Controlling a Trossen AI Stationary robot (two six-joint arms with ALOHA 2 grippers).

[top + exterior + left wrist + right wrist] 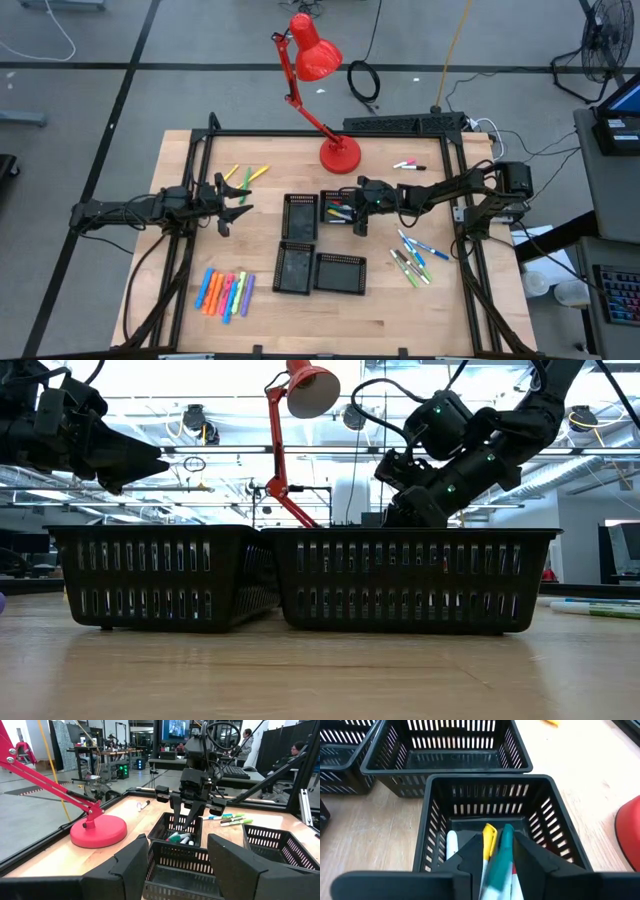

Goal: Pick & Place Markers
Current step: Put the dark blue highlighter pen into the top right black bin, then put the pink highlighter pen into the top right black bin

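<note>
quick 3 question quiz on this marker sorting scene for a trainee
1. True or false: the red lamp stands inside a tray.
2. Which hand is over the tray holding markers? A left, B right
3. Fill in: the neon markers lie on the bare ____.

Key: 1 false, its base sits on the table. 2 B, the right hand; the left hand waits apart. 3 table.
</note>
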